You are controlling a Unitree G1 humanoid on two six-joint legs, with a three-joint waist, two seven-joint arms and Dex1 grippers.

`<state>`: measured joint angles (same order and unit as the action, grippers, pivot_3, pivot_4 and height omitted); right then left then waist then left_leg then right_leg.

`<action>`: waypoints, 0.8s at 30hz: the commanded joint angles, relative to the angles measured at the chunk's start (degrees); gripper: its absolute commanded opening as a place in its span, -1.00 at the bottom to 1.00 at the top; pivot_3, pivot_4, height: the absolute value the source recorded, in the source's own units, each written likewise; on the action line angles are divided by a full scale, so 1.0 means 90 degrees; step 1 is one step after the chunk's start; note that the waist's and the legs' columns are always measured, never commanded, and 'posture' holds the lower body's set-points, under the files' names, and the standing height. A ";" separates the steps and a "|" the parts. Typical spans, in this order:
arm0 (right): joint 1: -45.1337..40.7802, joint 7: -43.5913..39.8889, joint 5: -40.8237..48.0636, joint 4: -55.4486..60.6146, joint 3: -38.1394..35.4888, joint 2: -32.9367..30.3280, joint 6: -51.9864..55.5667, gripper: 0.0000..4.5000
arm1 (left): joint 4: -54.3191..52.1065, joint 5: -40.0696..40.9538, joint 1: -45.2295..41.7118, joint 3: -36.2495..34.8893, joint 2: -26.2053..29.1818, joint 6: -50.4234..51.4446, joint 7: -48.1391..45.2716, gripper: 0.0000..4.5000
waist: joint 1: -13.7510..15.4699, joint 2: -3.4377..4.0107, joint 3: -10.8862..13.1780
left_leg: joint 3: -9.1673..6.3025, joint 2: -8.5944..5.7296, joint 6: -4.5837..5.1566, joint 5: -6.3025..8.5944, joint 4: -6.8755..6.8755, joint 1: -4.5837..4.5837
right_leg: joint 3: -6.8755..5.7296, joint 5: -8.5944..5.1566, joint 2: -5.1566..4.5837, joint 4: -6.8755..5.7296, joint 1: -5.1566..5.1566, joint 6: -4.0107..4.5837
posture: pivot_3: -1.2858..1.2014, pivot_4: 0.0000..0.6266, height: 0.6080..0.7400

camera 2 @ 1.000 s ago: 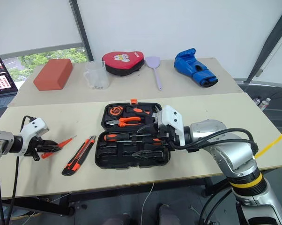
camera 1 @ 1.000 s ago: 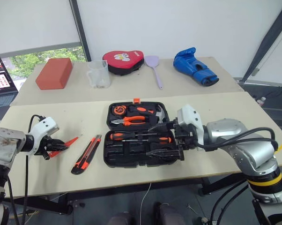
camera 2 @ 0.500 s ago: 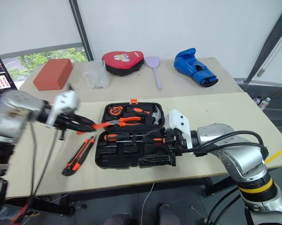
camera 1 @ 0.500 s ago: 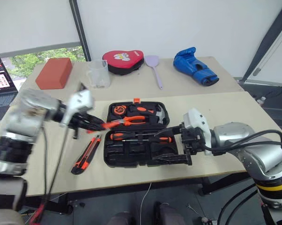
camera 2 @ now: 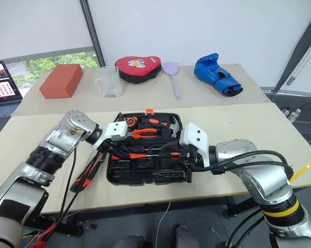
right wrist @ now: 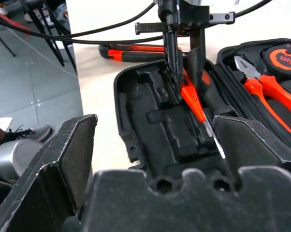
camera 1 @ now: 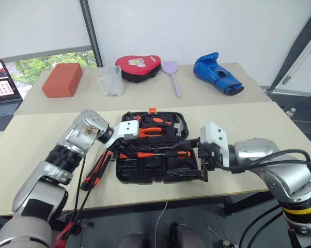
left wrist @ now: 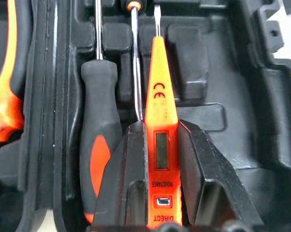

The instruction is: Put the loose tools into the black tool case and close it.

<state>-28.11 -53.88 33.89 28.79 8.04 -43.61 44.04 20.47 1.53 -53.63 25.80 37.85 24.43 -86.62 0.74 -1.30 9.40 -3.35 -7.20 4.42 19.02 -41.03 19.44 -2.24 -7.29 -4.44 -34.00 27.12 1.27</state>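
The left gripper's fingers point(left wrist: 203, 169) are pinched on the handle of the orange tester screwdriver point(left wrist: 160, 121), holding it over the near half of the open tool case point(camera 1: 145, 175), its blade pointing along the moulded slots. The right gripper point(camera 1: 203, 163) hangs at the case's right end with its fingers spread wide and nothing between them. Inside the case a black-and-orange screwdriver point(left wrist: 99, 145) already lies just beside the tester, and pliers point(camera 1: 154, 130) and a tape measure point(right wrist: 285, 58) sit in the far half. The utility knife point(camera 1: 96, 168) lies loose on the table to the left of the case, partly under the left arm.

The risk I see is the tester coming down across a rib or on the neighbouring screwdriver's shaft instead of in its own groove; that would leave it proud and likely stop the lid from shutting. Letting go while it is tilted could also let it roll. The left arm's cables trail close to the knife and could drag it.

The table point(camera 1: 36, 155) is pale and matte. A second table behind carries a red block point(camera 1: 62, 80), a clear jug point(camera 1: 110, 81), a red pad point(camera 1: 138, 67), a spatula point(camera 1: 172, 75) and a blue boxing glove point(camera 1: 216, 73). A window and a laptop screen point(camera 1: 3, 80) show at the far left.
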 commanded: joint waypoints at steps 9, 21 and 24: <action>0.0004 0.0259 0.0113 0.0011 -0.0310 0.0195 -0.0060 1.00 | -0.0410 -0.0339 0.0097 0.0281 0.0166 -0.0032 -0.0283 -0.81 | -0.0007 0.0000 0.0000 | 0.0000 0.0001 0.0000 0.0000 0.0000 -0.0001 | 0.0002 0.0000 0.0001 0.0001 0.0001 0.0000 | 0.03 -0.52 1.00; -0.0014 0.0225 0.0276 0.0016 -0.0385 0.0248 -0.0004 1.00 | -0.0705 0.0228 -0.0134 -0.0211 0.0082 0.0778 -0.0466 0.46 | -0.0005 0.0000 0.0000 | 0.0000 0.0001 0.0001 0.0000 -0.0002 0.0001 | 0.0000 0.0000 0.0002 -0.0003 0.0002 0.0000 | 0.03 -0.52 1.00; 0.0010 0.0198 0.0281 0.0026 -0.0387 0.0245 -0.0005 1.00 | -0.0753 0.0343 -0.0124 -0.0390 0.0136 0.0787 -0.0418 0.46 | -0.0007 0.0000 0.0000 | -0.0001 0.0001 0.0001 0.0000 -0.0002 0.0001 | 0.0000 0.0000 0.0002 -0.0002 0.0002 0.0000 | 0.03 -0.52 1.00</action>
<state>-27.82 -51.96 35.19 27.60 6.23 -41.13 44.09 15.40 3.44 -53.40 24.45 38.25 31.37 -90.36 0.67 -1.30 9.40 -3.36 -7.19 4.43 19.02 -41.05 19.44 -2.23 -7.29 -4.42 -34.02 27.13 1.27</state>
